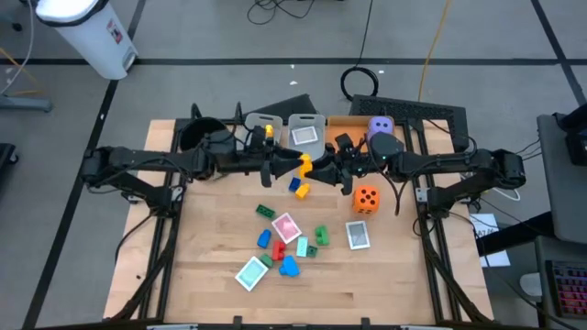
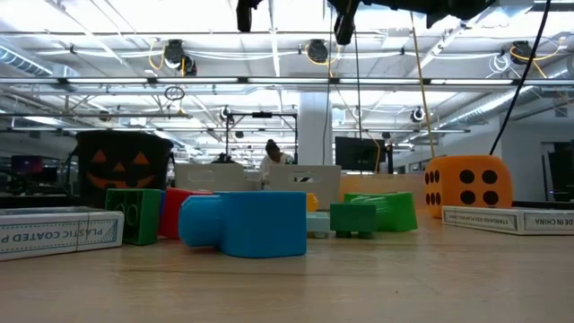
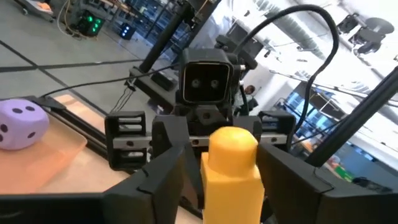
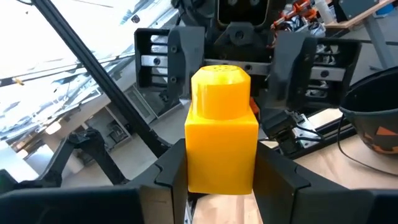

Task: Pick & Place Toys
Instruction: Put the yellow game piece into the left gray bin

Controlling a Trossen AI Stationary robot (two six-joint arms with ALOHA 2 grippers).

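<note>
My right gripper (image 4: 219, 177) clamps the yellow block (image 4: 221, 134); left gripper (image 3: 221, 180) flanks it, grip unclear. Light, rigid, slick: hold flat sides.

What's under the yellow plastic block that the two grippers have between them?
The yellow plastic block hangs in the air between the left gripper and right gripper. A blue plastic block lies well below it; the wooden table directly underneath is hidden.

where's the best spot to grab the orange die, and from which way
Grip the orange die across two opposite flat faces at mid-height, coming straight down from above. It sits flat on the table with open wood all round; the nearest toy, a playing card, lies flat and apart. Being a cube, parallel faces probably suit two fingers better than corners would.
</note>
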